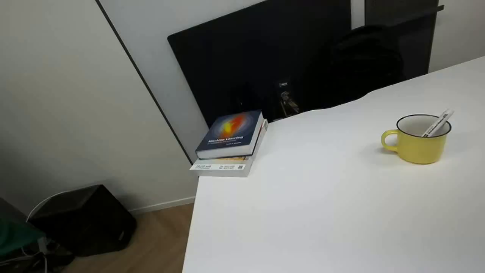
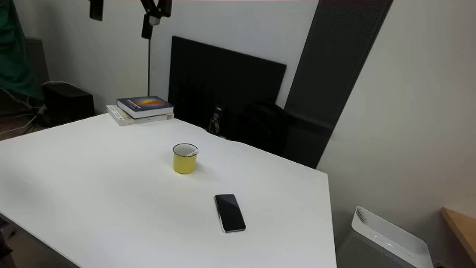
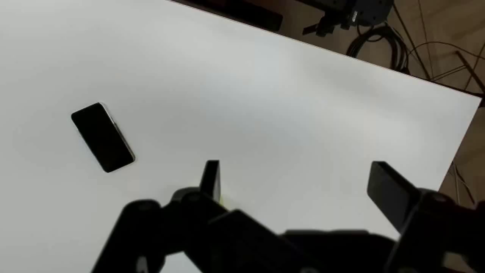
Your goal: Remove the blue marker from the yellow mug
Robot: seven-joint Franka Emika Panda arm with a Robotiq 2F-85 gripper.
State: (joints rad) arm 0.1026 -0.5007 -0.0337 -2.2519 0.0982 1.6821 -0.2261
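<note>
On the white tabletop [image 1: 322, 212], yellow mug [image 1: 420, 150] upright, loop handle toward the left in an exterior view. Partly inside it, blue marker [image 1: 438, 123] tilted, pale barrel leaning right, upper end above the dark rim, lower end hidden by the near wall of the mug. At the far left corner, dark blue book [image 1: 229, 132] stacked on paler book [image 1: 223, 172]. Nearer than the mug and to its right in an exterior view, phone [image 2: 230, 213] lying flat. Beyond the far edge, large black panel [image 1: 261, 64]. High above the tabletop, well apart from mug and marker, end effector [image 2: 121, 26] with fingers [image 3: 392, 191] spread wide. At left in the wrist view, beside one finger, yellow patch [image 3: 223, 203] too small to identify.
</note>
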